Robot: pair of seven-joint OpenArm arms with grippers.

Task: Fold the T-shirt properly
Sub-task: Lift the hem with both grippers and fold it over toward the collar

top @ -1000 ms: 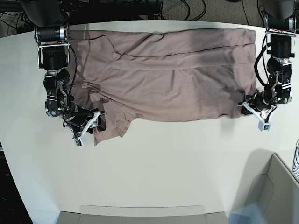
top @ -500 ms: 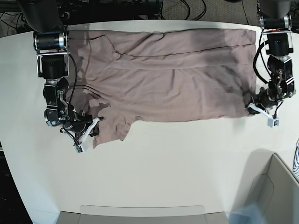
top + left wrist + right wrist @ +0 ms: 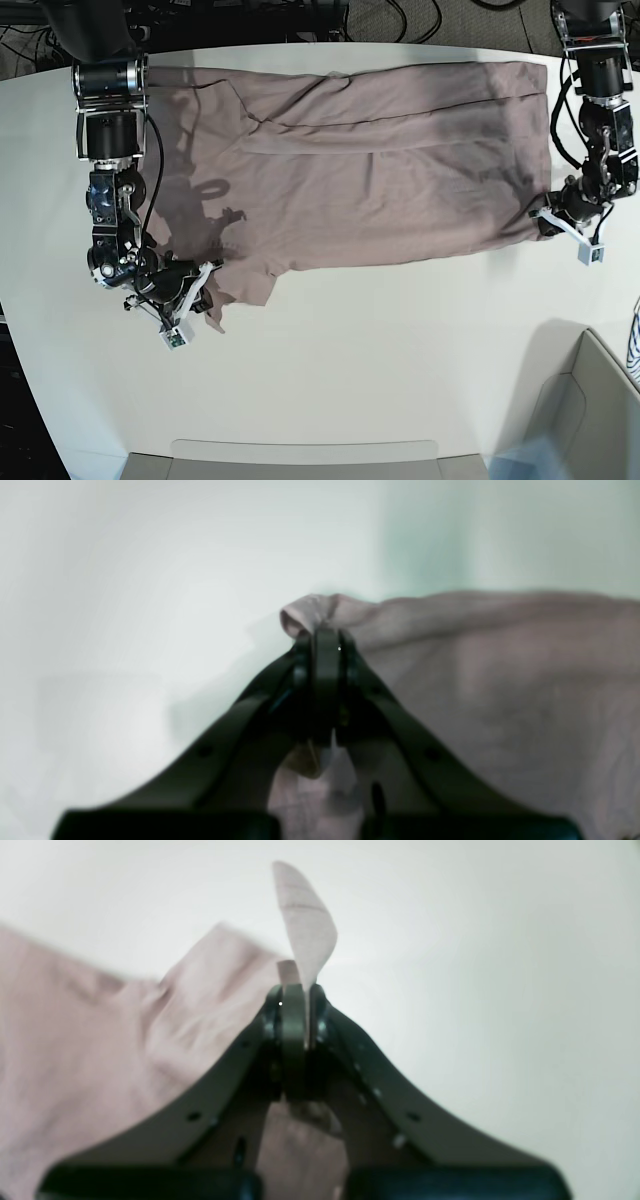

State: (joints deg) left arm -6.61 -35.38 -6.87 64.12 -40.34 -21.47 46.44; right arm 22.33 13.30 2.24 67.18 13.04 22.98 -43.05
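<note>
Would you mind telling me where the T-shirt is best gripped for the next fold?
Probably the two near-edge corners, from the table's open side: the T-shirt lies spread flat, so only its thin edges offer a pinch. Both grippers are there, the left gripper and right gripper shut on corner fabric.

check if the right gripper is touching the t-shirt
Touching. In the right wrist view the right gripper is shut on a corner of the T-shirt, with fabric poking out.

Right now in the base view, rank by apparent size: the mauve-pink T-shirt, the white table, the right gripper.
1. White table
2. Mauve-pink cotton T-shirt
3. Right gripper, smallest, shut on the T-shirt's sleeve.
</note>
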